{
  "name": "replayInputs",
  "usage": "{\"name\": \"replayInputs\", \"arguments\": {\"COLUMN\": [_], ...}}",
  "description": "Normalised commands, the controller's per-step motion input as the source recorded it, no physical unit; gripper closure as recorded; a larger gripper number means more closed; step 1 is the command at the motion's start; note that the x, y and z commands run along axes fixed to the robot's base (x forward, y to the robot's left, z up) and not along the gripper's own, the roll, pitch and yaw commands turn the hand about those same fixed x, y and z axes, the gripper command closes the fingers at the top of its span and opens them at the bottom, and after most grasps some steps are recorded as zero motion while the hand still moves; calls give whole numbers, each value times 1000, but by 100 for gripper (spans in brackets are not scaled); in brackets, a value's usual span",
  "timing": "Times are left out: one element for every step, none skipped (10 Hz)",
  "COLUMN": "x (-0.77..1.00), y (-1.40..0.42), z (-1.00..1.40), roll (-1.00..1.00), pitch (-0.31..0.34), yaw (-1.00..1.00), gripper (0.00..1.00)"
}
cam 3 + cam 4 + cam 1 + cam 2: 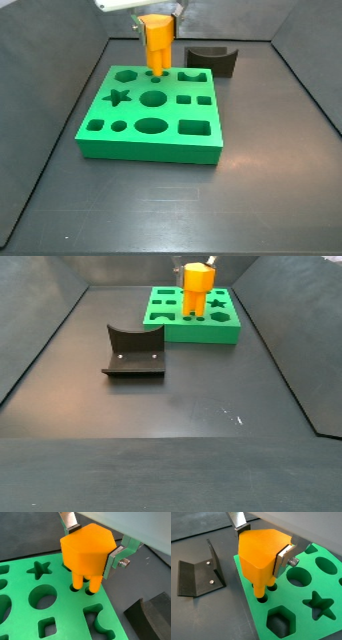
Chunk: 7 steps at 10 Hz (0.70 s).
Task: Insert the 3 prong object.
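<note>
Pincer (93, 543) clamped on orange piece (87, 554) over green block (150, 115) near bench's far edge; keeping it upright, prongs (85, 582) centred in holes, should help.

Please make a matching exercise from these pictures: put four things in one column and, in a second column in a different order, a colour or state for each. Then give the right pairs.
Things:
1. 3 prong object
2. block with shaped holes
3. fixture
4. gripper

States:
A. green, lying flat on the floor
B. dark, standing alone on the floor
C. orange, upright, prongs at the block's holes
D. shut, silver fingers on the orange piece

Pairs: 1-C, 2-A, 3-B, 4-D
</note>
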Motion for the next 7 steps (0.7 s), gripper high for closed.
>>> {"name": "replayInputs", "arguments": {"x": [-23, -3, -3, 0, 0, 0, 0], "y": [-51, -6, 0, 0, 0, 0, 0], "z": [-120, -186, -194, -237, -289, -320, -309], "roll": [-77, -100, -117, -69, -14, -13, -7], "pitch": [-17, 0, 0, 0, 0, 0, 0], "yaw": [97, 191, 177, 140, 214, 269, 240], "gripper": [100, 100, 100, 100, 100, 100, 100]}}
